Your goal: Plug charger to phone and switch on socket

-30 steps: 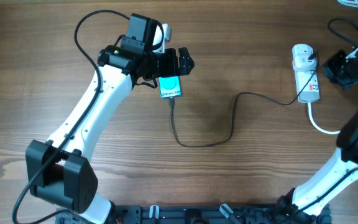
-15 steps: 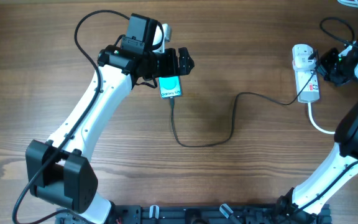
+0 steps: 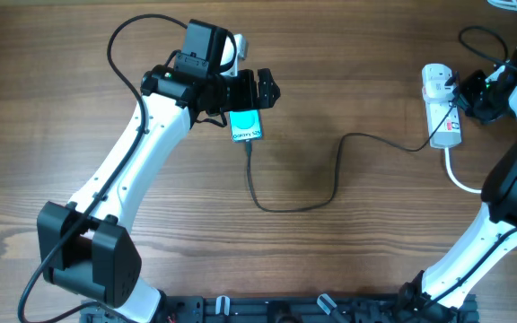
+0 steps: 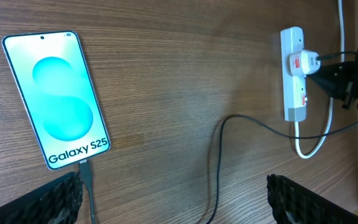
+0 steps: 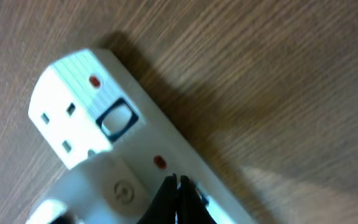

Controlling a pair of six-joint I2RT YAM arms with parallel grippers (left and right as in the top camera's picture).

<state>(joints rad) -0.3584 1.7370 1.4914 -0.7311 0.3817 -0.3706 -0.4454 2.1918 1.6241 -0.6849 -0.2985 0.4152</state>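
We see the phone [image 4: 58, 96] lying flat on the table [image 3: 375, 251], screen up, under the left tool [image 3: 251, 92], whose fingers stand wide apart and hold nothing. The charger [image 3: 335, 170] runs in a loop across the table from the phone's lower end, where its plug tip meets the edge, to the socket [image 3: 441, 108] at the right. We find the right tool [image 5: 178, 186] pinched narrow and empty, its tips at the socket's top face beside a red mark; we cannot tell whether they touch it.
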